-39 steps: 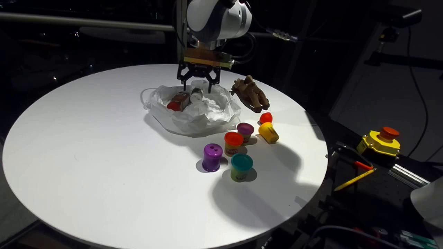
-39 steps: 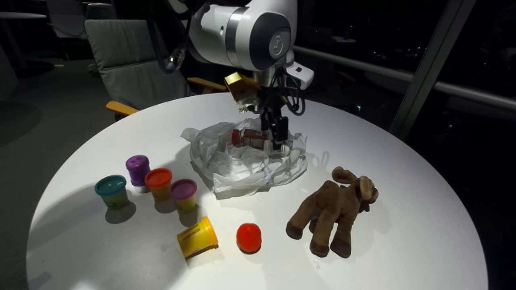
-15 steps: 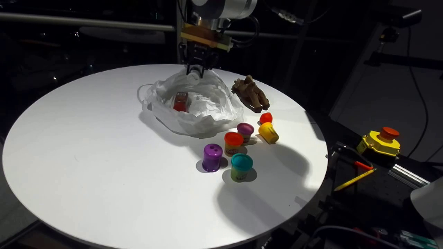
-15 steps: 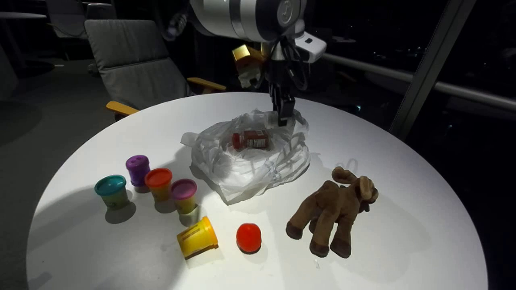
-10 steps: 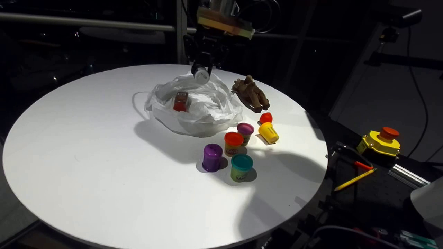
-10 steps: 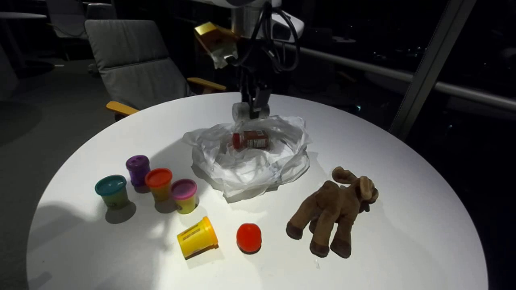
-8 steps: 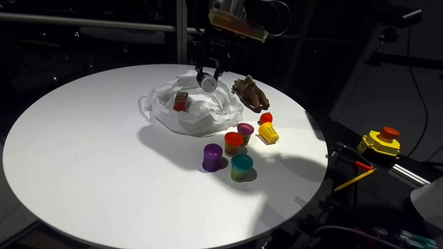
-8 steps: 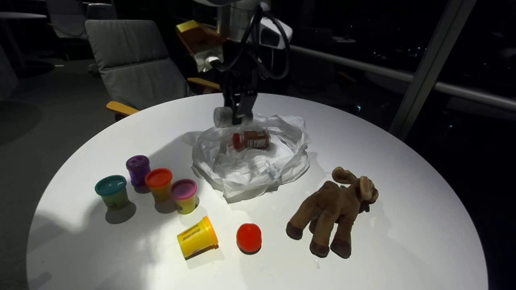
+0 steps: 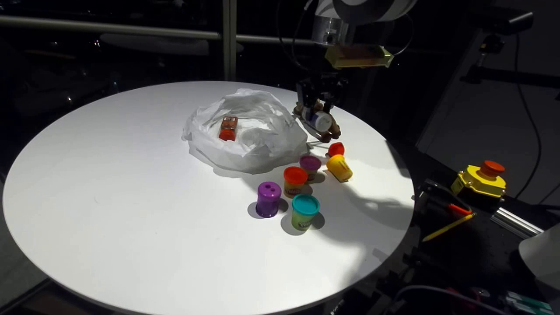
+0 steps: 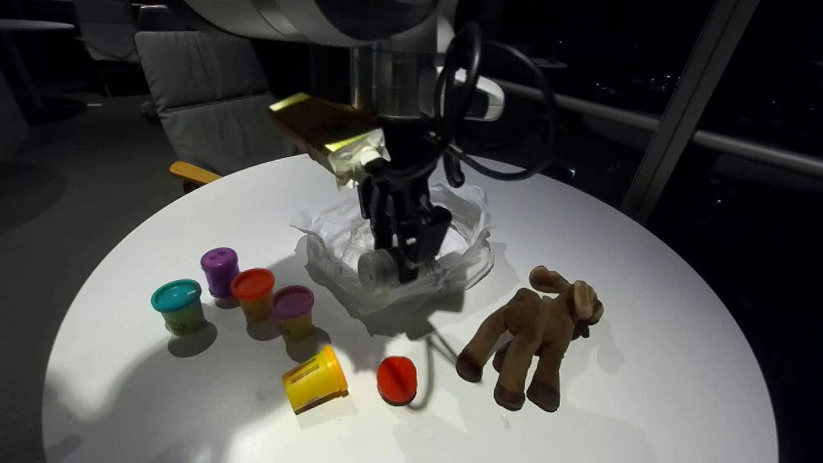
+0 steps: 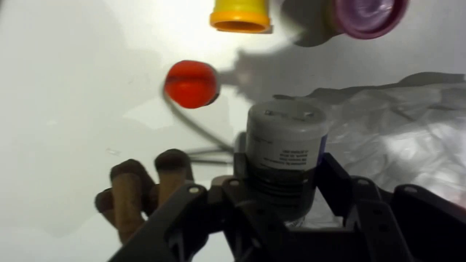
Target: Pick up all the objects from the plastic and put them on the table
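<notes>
Right, the white-capped bottle [image 11: 285,142] is held above the table [image 9: 131,210], clasped by the gripper [image 11: 283,162]: the jaws are parted by just the bottle's width, and both its sides are pressed. The bottle is tipped over, and its cap is seen in both exterior views. Near it the plastic [image 9: 262,157] is crumpled into a bowl, and in there a red-capped bottle [image 9: 229,127] is cradled, cap turned to the near side in an exterior view.

On the right in an exterior view, a brown toy animal [image 10: 530,337] is sprawled on its side, its legs pointed to the near left. A rounded red piece [image 10: 397,386] is set on the near side, and to its left a yellow pot [image 10: 312,382] is laid over. Farther left, four more are grouped upright: a magenta-lidded pot [image 10: 294,313], a red-lidded pot [image 10: 254,297], a purple pot [image 10: 220,272] and, outermost, a teal-lidded pot [image 10: 179,306]. Beyond the far edge, a grey chair [image 10: 206,96] is half sunk in darkness; in an exterior view, off to the right, a red-topped yellow box [image 9: 479,181] is picked out, with a pencil [image 9: 449,227] laid near it.
</notes>
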Controlling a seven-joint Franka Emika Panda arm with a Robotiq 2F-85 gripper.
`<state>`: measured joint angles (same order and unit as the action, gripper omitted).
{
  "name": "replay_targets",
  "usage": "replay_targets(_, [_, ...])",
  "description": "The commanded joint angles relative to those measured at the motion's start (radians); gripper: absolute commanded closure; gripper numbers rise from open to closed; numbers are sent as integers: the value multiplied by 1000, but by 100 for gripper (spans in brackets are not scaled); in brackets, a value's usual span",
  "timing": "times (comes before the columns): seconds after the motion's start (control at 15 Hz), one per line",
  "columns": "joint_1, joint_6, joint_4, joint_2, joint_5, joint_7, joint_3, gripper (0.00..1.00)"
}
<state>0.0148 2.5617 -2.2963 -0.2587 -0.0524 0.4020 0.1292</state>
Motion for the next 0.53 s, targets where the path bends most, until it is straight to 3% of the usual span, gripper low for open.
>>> replay_targets(0.0, [41, 37, -15, -6, -199, 142, 85, 74])
replay_targets(0.47, [77, 102, 30, -100, -290, 314, 121, 74])
